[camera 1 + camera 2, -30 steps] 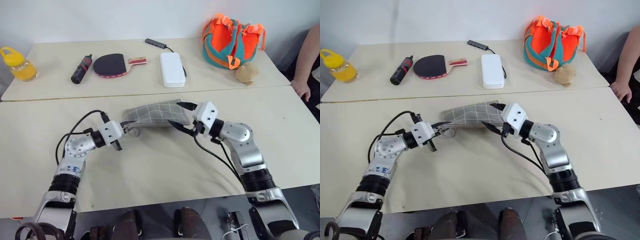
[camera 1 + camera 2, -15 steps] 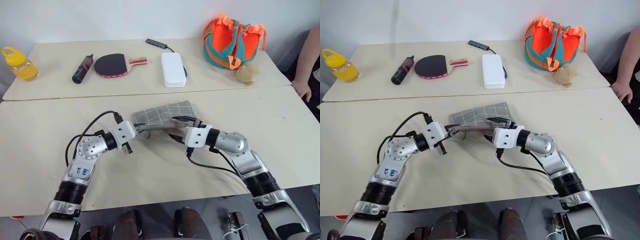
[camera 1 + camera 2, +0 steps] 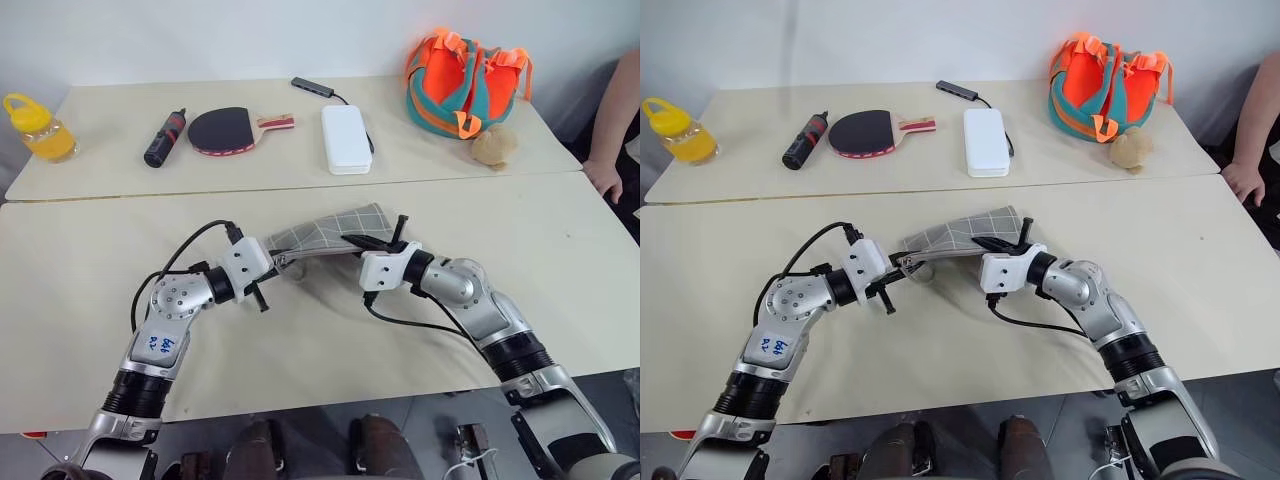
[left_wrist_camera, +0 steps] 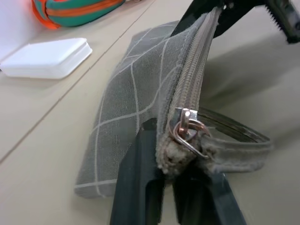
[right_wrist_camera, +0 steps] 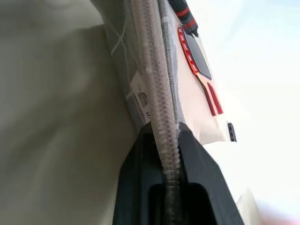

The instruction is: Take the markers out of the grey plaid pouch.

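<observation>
A second ago the right gripper (image 3: 372, 243) stood wide open at the grey plaid pouch's (image 3: 325, 228) right end; it has since rolled and clamped onto the zipper edge there. The left gripper (image 3: 283, 262) has eased slightly at the ring pull (image 4: 190, 132) end. The pouch has its zipper edge held up off the worktop (image 3: 320, 340) and is tilted.

grey plaid pouch (image 3: 325, 229) — white grid lines | zipped | tilted, one long edge raised off table
</observation>
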Available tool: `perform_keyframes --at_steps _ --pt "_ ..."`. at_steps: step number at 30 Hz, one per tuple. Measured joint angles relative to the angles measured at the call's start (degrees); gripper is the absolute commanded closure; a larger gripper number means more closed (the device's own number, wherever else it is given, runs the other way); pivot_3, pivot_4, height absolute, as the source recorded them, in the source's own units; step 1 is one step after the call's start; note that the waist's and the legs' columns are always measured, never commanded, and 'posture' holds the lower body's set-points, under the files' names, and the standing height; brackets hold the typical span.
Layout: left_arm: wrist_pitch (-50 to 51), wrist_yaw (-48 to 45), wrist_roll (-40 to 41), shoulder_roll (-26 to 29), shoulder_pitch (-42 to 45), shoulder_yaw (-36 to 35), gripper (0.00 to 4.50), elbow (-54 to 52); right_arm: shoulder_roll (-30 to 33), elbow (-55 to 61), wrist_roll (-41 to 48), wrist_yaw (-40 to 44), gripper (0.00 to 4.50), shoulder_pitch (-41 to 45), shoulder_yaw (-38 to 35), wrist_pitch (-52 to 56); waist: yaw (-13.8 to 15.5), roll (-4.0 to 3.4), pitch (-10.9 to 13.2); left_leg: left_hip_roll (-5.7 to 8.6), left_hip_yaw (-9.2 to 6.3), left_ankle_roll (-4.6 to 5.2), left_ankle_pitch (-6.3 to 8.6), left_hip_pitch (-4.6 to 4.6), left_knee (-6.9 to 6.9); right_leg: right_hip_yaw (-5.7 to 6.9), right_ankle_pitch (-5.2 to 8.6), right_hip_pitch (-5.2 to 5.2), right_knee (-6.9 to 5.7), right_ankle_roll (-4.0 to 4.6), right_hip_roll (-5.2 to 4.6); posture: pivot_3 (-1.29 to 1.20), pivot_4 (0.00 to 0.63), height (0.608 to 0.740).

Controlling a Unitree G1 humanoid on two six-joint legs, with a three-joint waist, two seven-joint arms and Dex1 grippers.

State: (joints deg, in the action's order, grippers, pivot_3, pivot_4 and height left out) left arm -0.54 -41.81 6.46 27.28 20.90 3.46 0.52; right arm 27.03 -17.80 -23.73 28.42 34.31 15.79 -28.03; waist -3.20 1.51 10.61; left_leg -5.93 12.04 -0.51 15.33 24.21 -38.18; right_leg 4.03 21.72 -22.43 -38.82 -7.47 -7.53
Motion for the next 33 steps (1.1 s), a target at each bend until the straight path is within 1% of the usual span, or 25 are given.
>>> perform_keyframes --at_steps 5,6,10,14,17,22,27,33 --pt "0.0 0.1 2.1 -1.0 0.0 -1.1 1.68 -0.1 0.0 0.0 1.6 0.0 4.50 -0.2 -0.3 1.4 0.0 0.00 0.0 0.01 0.00 0.00 0.00 0.00 0.00 -0.01 0.00 0.00 0.00 0.00 -0.01 0.00 0.150 0.740" --pt "-0.2 -0.1 2.9 -1.3 0.0 -1.3 1.40 -0.1 -0.1 0.0 2.1 0.0 4.50 -0.3 -0.3 1.8 0.0 0.00 0.0 0.00 0.00 0.00 0.00 0.00 0.00 -0.01 0.00 0.00 0.00 0.00 -0.01 0.00 0.150 0.740" --pt "-5.0 0.0 2.3 0.0 -0.1 -2.5 1.40 -0.1 -0.5 0.0 5.7 0.4 4.50 -1.2 -1.2 2.8 -0.1 0.00 0.0 0.00 0.00 0.00 0.00 0.00 0.00 -0.01 0.00 0.00 0.00 0.00 0.00 0.00 0.150 0.740" --pt "-9.9 0.7 1.6 1.3 -1.1 -4.8 1.40 0.7 -0.4 0.0 9.8 3.0 4.50 -1.8 -2.2 2.8 0.0 0.00 0.0 0.01 0.00 0.01 0.01 0.00 0.00 -0.01 0.00 0.01 0.02 0.00 -0.02 0.00 0.150 0.740" --pt "-12.8 0.2 1.3 1.6 -1.8 -4.8 1.40 2.2 -0.2 0.0 11.1 4.2 4.50 -1.8 -2.2 2.3 0.0 0.00 0.0 0.01 0.00 0.01 0.00 0.00 0.00 -0.01 0.00 0.01 0.01 0.00 -0.01 0.00 0.150 0.740" --pt "-18.3 -1.6 0.7 3.7 -4.5 -4.8 1.40 4.2 -0.2 0.0 12.3 5.2 4.50 -1.7 -2.4 2.0 -0.1 0.00 0.0 0.00 0.02 0.01 0.00 -0.01 0.01 -0.02 0.00 -0.01 0.00 0.00 -0.01 0.00 0.150 0.740" --pt "-20.4 -2.9 3.0 6.0 -3.8 -8.2 1.40 7.1 -0.2 0.0 14.1 6.0 4.50 -1.7 -2.6 2.0 0.0 0.00 0.0 0.00 0.02 0.01 0.00 -0.01 0.00 -0.02 0.00 -0.01 -0.01 0.00 -0.01 0.00 0.150 0.740" --pt "-23.0 -4.3 2.8 5.0 -3.1 -6.0 1.40 7.1 -0.3 0.0 14.5 7.2 4.50 -1.7 -2.6 1.9 0.0 0.00 0.0 0.01 0.03 0.01 0.01 0.00 0.00 -0.02 0.00 0.00 0.01 0.00 -0.02 0.00 0.150 0.740"
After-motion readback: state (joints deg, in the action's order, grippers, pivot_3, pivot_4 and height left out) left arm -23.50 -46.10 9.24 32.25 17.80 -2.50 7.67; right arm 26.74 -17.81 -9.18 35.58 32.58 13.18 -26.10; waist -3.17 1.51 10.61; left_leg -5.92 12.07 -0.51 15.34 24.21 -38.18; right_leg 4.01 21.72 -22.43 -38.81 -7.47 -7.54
